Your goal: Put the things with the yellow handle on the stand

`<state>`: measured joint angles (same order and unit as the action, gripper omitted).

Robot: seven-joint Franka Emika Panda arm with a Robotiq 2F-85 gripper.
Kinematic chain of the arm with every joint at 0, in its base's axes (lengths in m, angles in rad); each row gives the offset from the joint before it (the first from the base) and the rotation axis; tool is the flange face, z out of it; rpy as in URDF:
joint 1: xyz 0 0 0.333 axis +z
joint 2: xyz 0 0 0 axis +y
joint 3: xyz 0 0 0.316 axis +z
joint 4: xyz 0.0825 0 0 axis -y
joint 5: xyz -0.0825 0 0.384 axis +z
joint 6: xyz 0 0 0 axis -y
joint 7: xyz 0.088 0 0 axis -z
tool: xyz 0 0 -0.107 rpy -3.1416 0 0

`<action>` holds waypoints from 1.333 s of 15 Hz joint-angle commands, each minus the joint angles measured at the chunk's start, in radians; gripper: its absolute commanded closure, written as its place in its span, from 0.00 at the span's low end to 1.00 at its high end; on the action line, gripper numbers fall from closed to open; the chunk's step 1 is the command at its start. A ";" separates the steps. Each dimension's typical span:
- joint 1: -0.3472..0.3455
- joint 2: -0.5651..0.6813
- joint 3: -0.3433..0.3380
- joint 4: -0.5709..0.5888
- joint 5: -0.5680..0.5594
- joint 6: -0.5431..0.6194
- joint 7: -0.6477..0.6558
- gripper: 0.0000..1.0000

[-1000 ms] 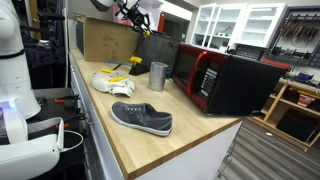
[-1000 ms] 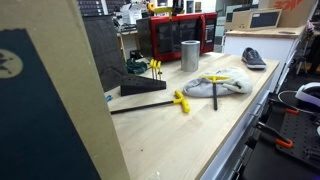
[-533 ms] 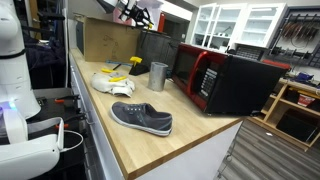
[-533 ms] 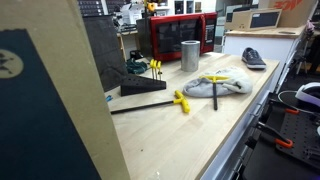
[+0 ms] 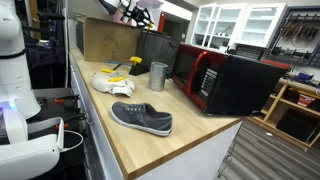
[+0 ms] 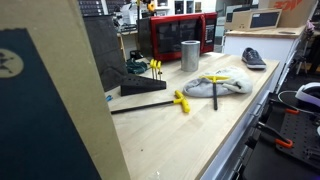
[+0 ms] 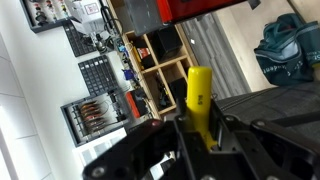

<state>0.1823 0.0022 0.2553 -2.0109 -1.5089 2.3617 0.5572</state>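
In the wrist view my gripper [image 7: 200,135] is shut on a yellow-handled tool [image 7: 198,95], whose handle sticks up between the jaws. In the first exterior view the gripper [image 5: 128,9] [image 6: 150,6] hangs high above the far end of the counter. The black stand [image 6: 143,86] holds three yellow-handled tools [image 6: 154,67] upright. Another yellow-handled tool [image 6: 182,102] with a long black shaft lies on the wooden counter in front of the stand. One more yellow-handled tool [image 6: 215,79] rests on the white cloth [image 6: 228,86].
A grey metal cup [image 5: 158,76] stands next to the black-and-red microwave [image 5: 225,78]. A grey shoe [image 5: 141,117] lies near the counter's front edge. A cardboard box [image 5: 105,40] sits at the back, and the white cloth [image 5: 110,82] lies before it.
The gripper has drifted slightly up and sideways with the yellow-handled tool still in it. Nothing on the counter has moved.
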 commanded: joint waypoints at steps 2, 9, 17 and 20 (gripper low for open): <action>0.009 0.028 -0.022 0.020 -0.052 0.044 -0.015 0.94; 0.030 0.142 -0.012 0.132 -0.272 0.170 -0.098 0.94; 0.035 0.266 -0.008 0.216 -0.409 0.279 -0.173 0.94; 0.033 0.291 -0.008 0.200 -0.420 0.278 -0.161 0.94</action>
<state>0.2184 0.2670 0.2508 -1.8384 -1.9016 2.6184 0.4130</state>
